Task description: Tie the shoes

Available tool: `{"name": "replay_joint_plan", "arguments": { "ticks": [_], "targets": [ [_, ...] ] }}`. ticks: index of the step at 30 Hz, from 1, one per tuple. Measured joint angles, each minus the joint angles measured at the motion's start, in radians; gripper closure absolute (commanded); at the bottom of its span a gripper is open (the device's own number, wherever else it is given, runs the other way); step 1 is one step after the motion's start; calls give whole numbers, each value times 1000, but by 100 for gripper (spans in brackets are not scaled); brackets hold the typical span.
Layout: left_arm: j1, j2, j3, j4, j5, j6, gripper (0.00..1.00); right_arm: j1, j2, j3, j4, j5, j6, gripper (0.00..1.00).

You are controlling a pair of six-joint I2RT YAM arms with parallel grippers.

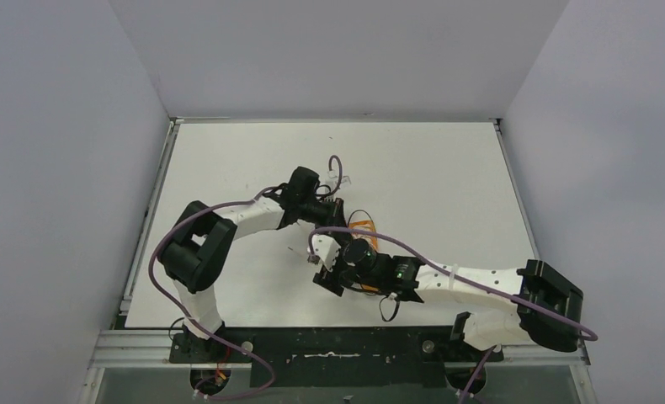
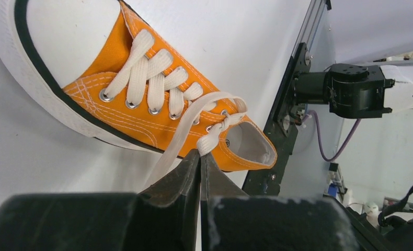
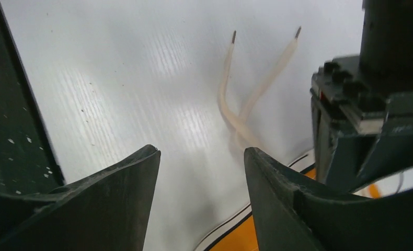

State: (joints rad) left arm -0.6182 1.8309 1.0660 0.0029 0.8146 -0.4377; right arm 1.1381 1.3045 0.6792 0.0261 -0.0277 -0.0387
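The orange sneaker with white toe cap and sole lies on the white table, laced up. In the top view only a bit of the sneaker shows between the arms. My left gripper is shut on a whitish lace near the shoe's opening; a second strand runs down past its fingers. It sits just left of the shoe in the top view. My right gripper is open and empty, low over the table beside the sole. Two lace ends lie crossed on the table ahead of it.
The left gripper's black body stands close on the right in the right wrist view. The right arm reaches across the table's front. A black frame rail runs along the table's front edge.
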Motion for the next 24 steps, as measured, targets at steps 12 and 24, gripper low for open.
{"name": "replay_joint_plan", "arguments": {
  "ticks": [12,24],
  "targets": [
    [23,32,29,-105,46,40,100,-76,291,161,-26,-173,-582,40],
    [24,32,29,-76,62,51,100,-73,472,267,-23,-108,-731,52]
  ]
}}
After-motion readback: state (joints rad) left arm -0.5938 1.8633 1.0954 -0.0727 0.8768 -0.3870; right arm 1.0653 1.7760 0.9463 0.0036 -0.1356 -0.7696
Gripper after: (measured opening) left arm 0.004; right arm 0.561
